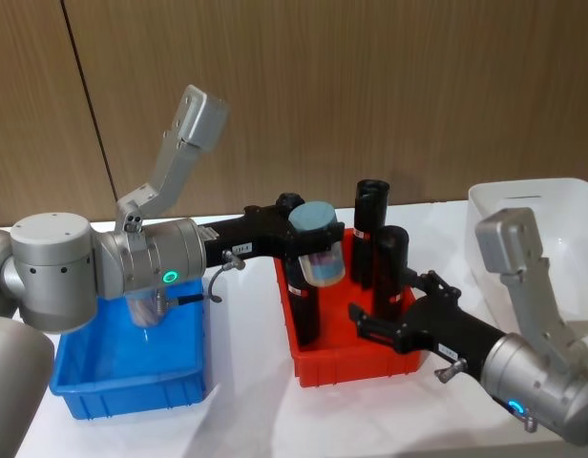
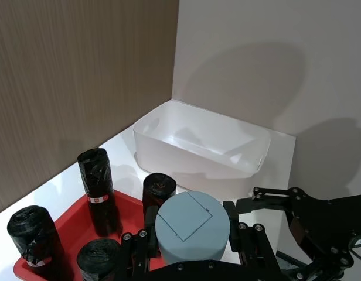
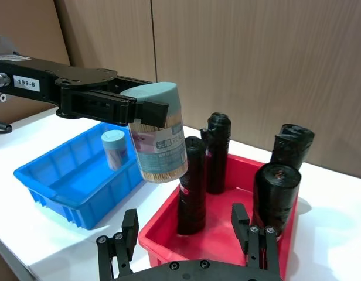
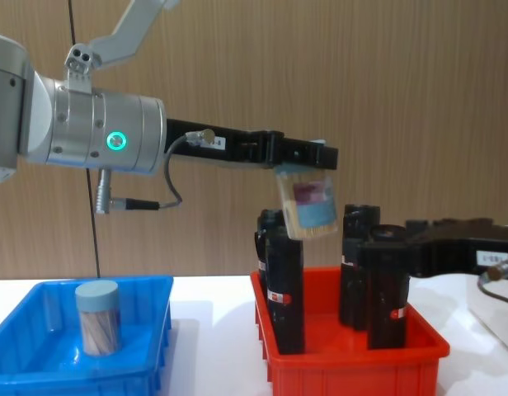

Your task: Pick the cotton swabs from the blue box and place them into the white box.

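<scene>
Pale blue-grey lid (image 2: 189, 228) first: the left gripper (image 4: 307, 162) pinches it between its fingers, which cover the lid's sides. Under it a jar of cotton swabs (image 4: 308, 206) hangs slightly tilted over the black plastic rolls (image 1: 372, 229) standing in the red bin (image 1: 356, 367). A second jar (image 4: 98, 318) stands upright in the blue box (image 1: 132, 393), half hidden under the left arm's wrist in the head view. The right gripper (image 3: 184, 225), fingers spread, hovers at the red bin's near right side. The white box (image 1: 533, 196) sits farther right, cut off at the edge.

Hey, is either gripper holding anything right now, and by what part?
The left gripper holds a cotton swab jar by its lid, and the jar hangs tilted above the red bin. The right gripper is open and empty.
</scene>
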